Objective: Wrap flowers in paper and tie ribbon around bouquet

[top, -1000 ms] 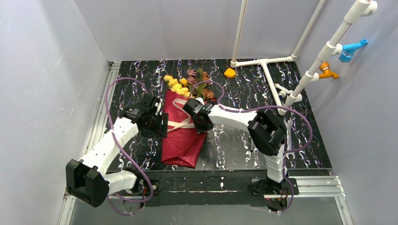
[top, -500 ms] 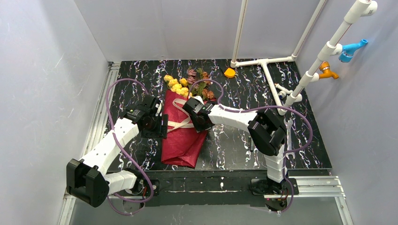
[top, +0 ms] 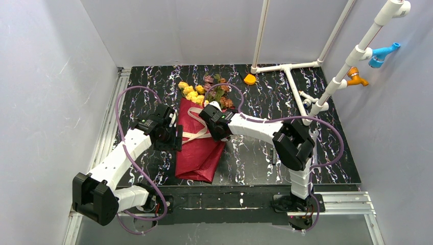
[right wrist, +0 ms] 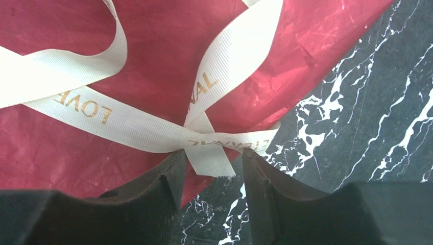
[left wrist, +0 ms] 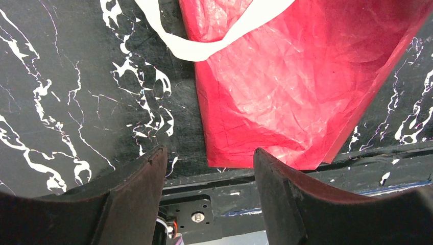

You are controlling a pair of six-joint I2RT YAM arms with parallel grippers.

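two gold words on ribbon (right wrist: 127,130): "love", "eternal", both upside down from right wrist. ribbon crossed over red paper (left wrist: 286,92), one cut end lying between right gripper (right wrist: 212,168) fingers; fingers apart, not pinching. left gripper (left wrist: 209,168) fingers apart, nothing between, at paper's left edge. paper's narrow end nearest arm bases, flowers (top: 191,92) sticking out far wide end. purple cables (top: 118,102) arch over arms. beyond: orange piece (top: 249,79), white pipe frame (top: 291,76). black marbled table (top: 255,153), grey walls (top: 51,76).
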